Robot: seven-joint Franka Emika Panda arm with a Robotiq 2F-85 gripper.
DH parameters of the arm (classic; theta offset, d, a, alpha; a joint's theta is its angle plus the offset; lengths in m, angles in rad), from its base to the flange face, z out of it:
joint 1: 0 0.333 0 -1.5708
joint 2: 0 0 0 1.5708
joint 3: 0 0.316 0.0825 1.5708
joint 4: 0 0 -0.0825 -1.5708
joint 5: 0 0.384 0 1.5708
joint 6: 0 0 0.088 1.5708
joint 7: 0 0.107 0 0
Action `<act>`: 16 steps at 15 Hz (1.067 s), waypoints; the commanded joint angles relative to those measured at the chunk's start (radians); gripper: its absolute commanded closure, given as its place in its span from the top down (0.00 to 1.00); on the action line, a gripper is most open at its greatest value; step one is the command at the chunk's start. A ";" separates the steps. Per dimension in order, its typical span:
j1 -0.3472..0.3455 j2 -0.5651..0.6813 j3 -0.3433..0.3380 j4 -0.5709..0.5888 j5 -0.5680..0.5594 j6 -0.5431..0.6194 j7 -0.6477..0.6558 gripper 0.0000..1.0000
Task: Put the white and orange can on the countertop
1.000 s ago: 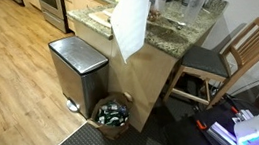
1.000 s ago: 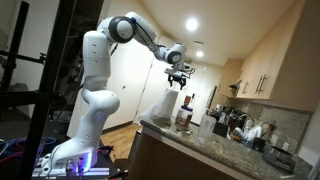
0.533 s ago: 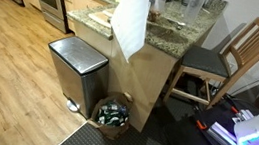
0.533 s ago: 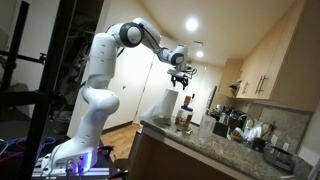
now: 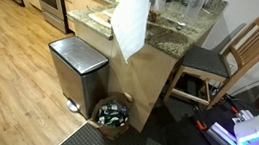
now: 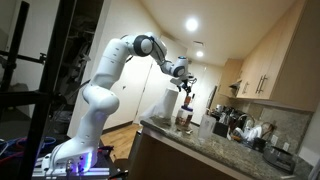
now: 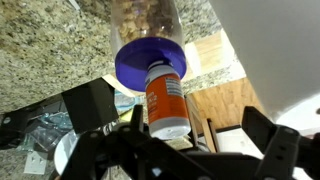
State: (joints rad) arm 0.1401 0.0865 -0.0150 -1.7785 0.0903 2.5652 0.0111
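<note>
Kitchen scene: speckled granite countertop, wood floor, steel bin next to it. The white and orange can is between the tool's spread-open fingers, right by a blue lid. Can't read the label.

white and orange can bearing fine print too blurred to read, no other legible text

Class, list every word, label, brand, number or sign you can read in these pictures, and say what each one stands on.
No text can be read in any view.
On the white and orange can, wrist view: fine marks, too blurred to read.
On the steel bin, exterior view: no lettering shows.
</note>
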 commanded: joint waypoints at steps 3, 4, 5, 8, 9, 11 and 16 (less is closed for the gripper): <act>-0.023 0.092 0.014 0.085 -0.132 0.053 0.163 1.00; -0.019 0.114 0.007 0.106 -0.169 0.059 0.209 1.00; -0.017 0.128 0.004 0.119 -0.181 0.062 0.226 1.00; -0.014 0.151 -0.002 0.137 -0.188 0.076 0.245 1.00; -0.012 0.165 -0.001 0.144 -0.186 0.088 0.253 1.00; -0.004 0.191 -0.004 0.157 -0.201 0.099 0.274 1.00; 0.031 0.252 -0.035 0.194 -0.257 0.161 0.370 1.00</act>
State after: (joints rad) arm 0.1485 0.2890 -0.0227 -1.6328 -0.1178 2.6816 0.3156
